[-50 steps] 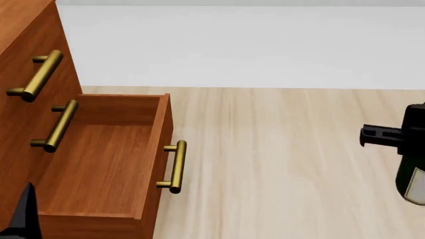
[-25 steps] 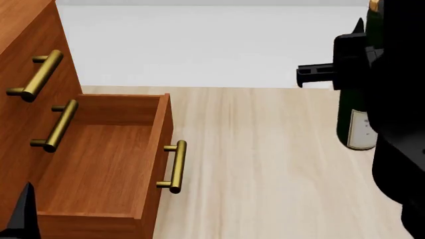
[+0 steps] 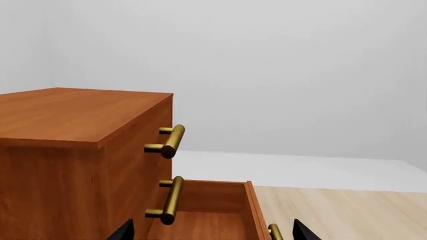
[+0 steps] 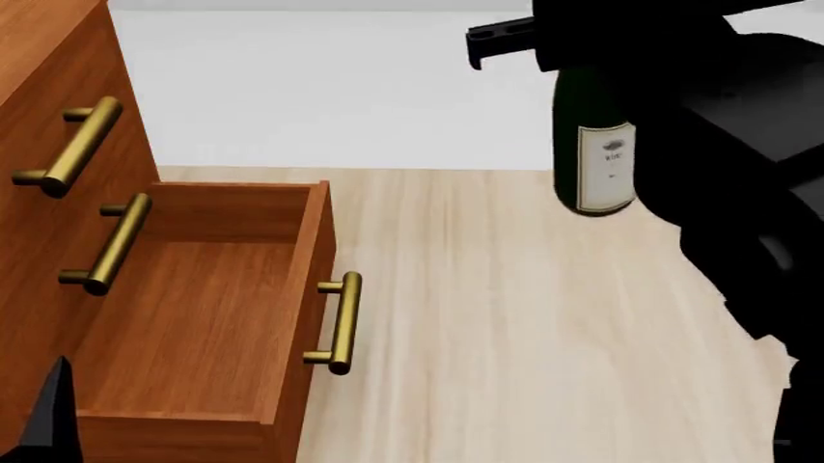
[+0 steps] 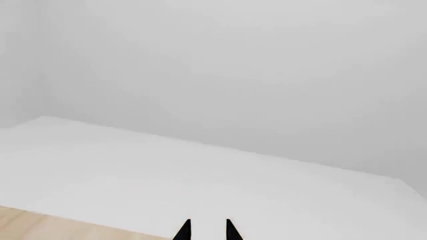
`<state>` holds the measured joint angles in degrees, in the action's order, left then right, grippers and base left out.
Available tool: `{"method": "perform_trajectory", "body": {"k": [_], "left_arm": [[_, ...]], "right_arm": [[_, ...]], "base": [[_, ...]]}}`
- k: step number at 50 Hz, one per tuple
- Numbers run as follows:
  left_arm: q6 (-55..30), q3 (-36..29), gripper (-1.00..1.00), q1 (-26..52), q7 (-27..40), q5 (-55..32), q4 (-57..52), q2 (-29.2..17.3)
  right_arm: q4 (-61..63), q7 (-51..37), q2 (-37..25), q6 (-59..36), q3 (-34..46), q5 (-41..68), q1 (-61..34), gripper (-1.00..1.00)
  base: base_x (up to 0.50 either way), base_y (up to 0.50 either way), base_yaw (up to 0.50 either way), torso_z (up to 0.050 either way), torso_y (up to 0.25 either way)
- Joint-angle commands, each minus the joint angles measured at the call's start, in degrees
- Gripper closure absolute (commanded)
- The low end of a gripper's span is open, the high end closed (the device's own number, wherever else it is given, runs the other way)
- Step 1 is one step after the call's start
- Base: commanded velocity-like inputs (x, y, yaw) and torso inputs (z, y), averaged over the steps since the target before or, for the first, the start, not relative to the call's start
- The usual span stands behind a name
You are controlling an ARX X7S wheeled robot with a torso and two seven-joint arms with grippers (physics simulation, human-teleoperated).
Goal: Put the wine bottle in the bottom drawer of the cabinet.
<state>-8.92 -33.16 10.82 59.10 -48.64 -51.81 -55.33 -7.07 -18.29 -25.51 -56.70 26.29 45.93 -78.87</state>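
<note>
— Green glass up high! Why is the wine bottle (image 4: 590, 145) hanging in the air like that?

— Because the right gripper (image 4: 605, 43) is pinching it near the top, I think. The bottle hangs straight down, over the pale wood floor (image 4: 541, 318), well away from the cabinet (image 4: 52, 145). Holding it high should help it clear the drawer's wall.

— Can you see the fingers squeeze it?

— Not really. The big black arm hides them. In the right wrist view only two thin tips (image 5: 183, 231) show, close together, and no bottle at all.

— And the bottom drawer (image 4: 193, 318)?

— It is pulled out, with bare red-brown wood inside. Its brass handle (image 4: 340, 323) sticks out at the front. So the bottle's home is ready, I'd say.

— What about the left gripper (image 3: 209, 235)?

— Its two tips stand wide apart, holding nothing, up high and back from the drawer. I guess it waits there so it is out of the way.

— What comes next?

— Probably carrying the bottle across and lowering it in gently. It could bump the drawer's edge.
</note>
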Motion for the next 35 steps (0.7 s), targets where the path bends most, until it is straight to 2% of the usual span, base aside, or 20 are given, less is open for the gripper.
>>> {"method": "perform_trajectory", "body": {"k": [1, 27, 35], "left_arm": [[1.11, -0.08, -1.00, -1.01, -0.55, 0.85, 0.53, -0.09], [3.15, -0.08, -1.00, -2.70, -1.73, 1.29, 2.28, 0.00], [4.27, 0.30, -1.00, -3.74, -1.81, 1.32, 2.57, -0.48]], "right_arm": [[-10.09, 5.02, 6.04, 0.78, 0.69, -0.82, -7.46, 1.00], [-37.53, 15.06, 17.96, 3.75, 5.45, -3.71, -18.55, 1.00], [-50.44, 19.67, 22.77, 7.58, 6.55, -5.28, -23.96, 1.00]], "base": [[0.00, 0.00, 0.00, 0.000, 0.000], [0.00, 0.00, 0.00, 0.000, 0.001], [0.00, 0.00, 0.00, 0.000, 0.000]]}}
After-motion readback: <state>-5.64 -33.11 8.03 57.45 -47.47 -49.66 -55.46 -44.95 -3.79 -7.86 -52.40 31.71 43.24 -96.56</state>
